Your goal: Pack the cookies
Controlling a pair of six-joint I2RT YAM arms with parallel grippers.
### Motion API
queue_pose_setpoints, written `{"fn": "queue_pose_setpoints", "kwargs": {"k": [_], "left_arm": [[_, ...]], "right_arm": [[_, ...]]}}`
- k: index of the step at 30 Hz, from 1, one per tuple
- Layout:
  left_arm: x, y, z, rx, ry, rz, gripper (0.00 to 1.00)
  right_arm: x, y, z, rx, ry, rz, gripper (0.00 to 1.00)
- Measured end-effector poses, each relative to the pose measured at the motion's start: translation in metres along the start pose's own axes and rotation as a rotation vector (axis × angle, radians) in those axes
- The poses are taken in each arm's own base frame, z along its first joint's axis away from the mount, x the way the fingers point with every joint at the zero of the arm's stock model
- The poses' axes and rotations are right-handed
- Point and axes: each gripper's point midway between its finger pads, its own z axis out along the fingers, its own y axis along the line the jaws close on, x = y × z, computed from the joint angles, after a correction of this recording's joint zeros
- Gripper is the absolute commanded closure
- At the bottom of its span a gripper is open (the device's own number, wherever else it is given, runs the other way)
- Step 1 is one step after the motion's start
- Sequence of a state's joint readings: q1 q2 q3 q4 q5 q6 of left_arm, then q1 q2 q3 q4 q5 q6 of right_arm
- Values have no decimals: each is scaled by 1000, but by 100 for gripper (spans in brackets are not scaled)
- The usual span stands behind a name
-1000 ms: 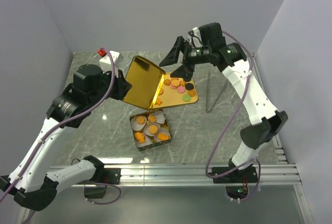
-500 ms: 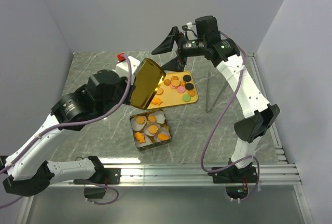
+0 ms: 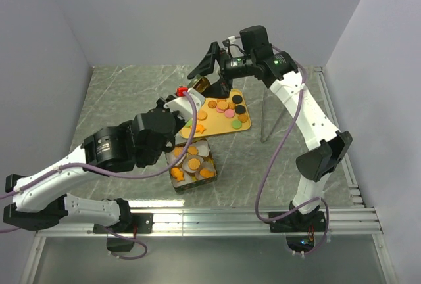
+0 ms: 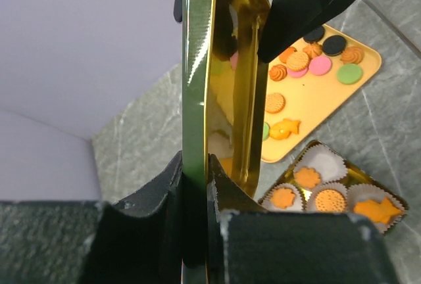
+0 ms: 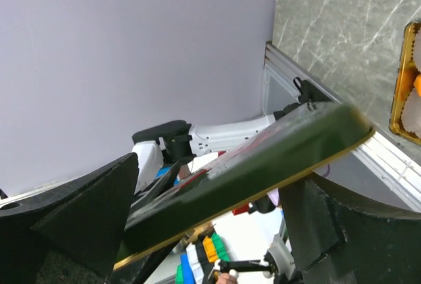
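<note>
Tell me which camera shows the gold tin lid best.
Left wrist: the lid stands edge-on with its shiny gold inside visible, clamped by the left gripper. The top view shows only a sliver of it. The right wrist shows its dark green outside, blurred.

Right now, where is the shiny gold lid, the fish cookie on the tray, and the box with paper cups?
gold lid (image 4: 235, 113), left wrist view, its shiny inner face.
fish cookie (image 4: 287, 128), left wrist view, its middle.
box (image 3: 195, 185), top view, its near wall.

Bright, even light; blurred foregrounds
</note>
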State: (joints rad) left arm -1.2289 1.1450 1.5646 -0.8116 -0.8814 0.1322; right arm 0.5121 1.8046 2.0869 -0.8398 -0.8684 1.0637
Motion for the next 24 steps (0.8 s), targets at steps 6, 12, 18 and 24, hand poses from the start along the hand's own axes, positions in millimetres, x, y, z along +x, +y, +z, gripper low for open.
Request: {"fn": "queue_pose_setpoints", "kwargs": {"k": [6, 12, 18, 24], "left_arm": [[-5, -1, -4, -7, -22, 105, 100], [7, -11, 3, -15, 5, 198, 100], [24, -26, 9, 8, 59, 293, 81], [36, -40, 12, 47, 134, 295, 58]], "right_arm": [[4, 2, 0, -8, 18, 14, 43], [2, -4, 4, 8, 23, 90, 65], [1, -18, 11, 34, 35, 204, 88], [4, -26, 14, 26, 63, 208, 94]]}}
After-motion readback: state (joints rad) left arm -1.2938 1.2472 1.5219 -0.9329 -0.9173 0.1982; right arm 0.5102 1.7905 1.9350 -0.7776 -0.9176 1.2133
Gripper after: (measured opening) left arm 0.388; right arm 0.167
